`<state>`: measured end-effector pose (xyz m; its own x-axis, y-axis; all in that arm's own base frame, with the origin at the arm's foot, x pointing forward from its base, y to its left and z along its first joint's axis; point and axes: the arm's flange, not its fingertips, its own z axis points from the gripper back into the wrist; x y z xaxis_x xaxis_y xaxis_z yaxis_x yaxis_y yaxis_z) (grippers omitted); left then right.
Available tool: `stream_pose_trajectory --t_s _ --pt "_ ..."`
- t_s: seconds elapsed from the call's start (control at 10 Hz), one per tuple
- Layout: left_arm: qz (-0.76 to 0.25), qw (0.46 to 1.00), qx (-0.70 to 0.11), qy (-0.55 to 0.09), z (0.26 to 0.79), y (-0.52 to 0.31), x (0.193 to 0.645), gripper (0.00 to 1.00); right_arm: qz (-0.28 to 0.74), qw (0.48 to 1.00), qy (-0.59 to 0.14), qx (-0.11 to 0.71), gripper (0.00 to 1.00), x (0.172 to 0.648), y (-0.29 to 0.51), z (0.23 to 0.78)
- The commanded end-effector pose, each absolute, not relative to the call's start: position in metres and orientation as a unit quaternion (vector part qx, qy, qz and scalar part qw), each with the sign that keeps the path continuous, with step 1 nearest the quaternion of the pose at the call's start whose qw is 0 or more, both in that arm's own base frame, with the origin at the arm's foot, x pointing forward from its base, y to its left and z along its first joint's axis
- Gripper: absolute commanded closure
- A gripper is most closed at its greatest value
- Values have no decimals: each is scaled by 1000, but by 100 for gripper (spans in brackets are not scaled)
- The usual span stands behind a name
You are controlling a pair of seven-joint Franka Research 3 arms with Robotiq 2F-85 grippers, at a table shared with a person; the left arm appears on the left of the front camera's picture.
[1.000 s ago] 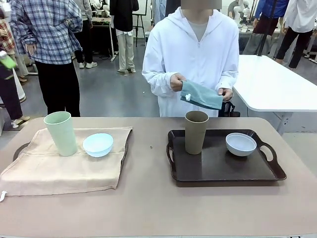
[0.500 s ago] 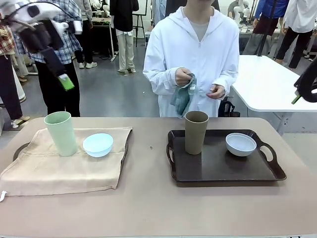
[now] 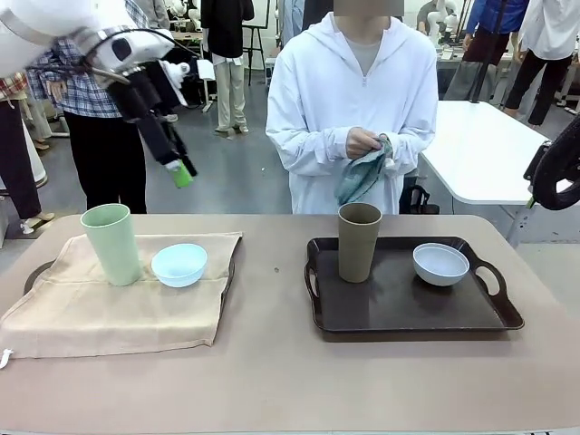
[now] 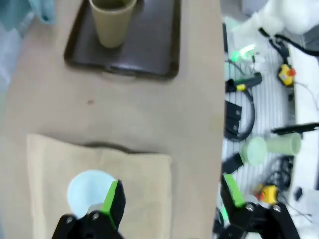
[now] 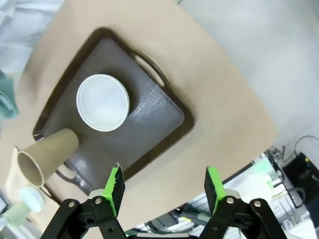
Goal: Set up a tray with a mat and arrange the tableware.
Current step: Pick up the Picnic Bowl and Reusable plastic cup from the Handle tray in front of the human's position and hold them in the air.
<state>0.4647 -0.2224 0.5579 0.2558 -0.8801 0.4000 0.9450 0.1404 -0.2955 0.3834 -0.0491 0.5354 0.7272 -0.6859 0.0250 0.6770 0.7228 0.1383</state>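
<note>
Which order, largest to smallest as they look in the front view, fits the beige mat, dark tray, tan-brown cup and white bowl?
1. beige mat
2. dark tray, nearly alike, so unsure
3. tan-brown cup
4. white bowl

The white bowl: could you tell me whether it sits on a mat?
No, the white bowl rests directly on the bare dark tray.

White left arm (image 3: 45, 27); left tool (image 4: 172, 191), right tool (image 5: 164, 177) black, bright green pads (image 5: 115, 185).

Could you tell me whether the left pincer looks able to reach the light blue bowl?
Probably yes: the left pincer hangs open above the small round light blue bowl, with nothing between them.
</note>
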Motion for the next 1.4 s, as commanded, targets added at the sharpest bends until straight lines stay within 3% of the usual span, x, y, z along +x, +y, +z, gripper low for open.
stream_pose_trajectory --t_s 0.0,0.2,0.3,0.6,1.3 --pt "-585 766 -230 -133 523 -245 467 0 -378 923 -25 64 17 392 -53 517" --pt "-565 784 -178 -186 496 -276 469 0 -379 922 -8 75 17 396 -58 501" --pt "-562 790 -141 -198 478 -293 469 0 -372 926 -19 64 17 389 -56 520" --pt "-584 779 -124 -190 446 -351 455 0 -372 926 -19 64 17 389 -56 520" --pt "-568 803 -107 -146 401 -433 489 0 -372 926 -19 64 17 389 -56 520"
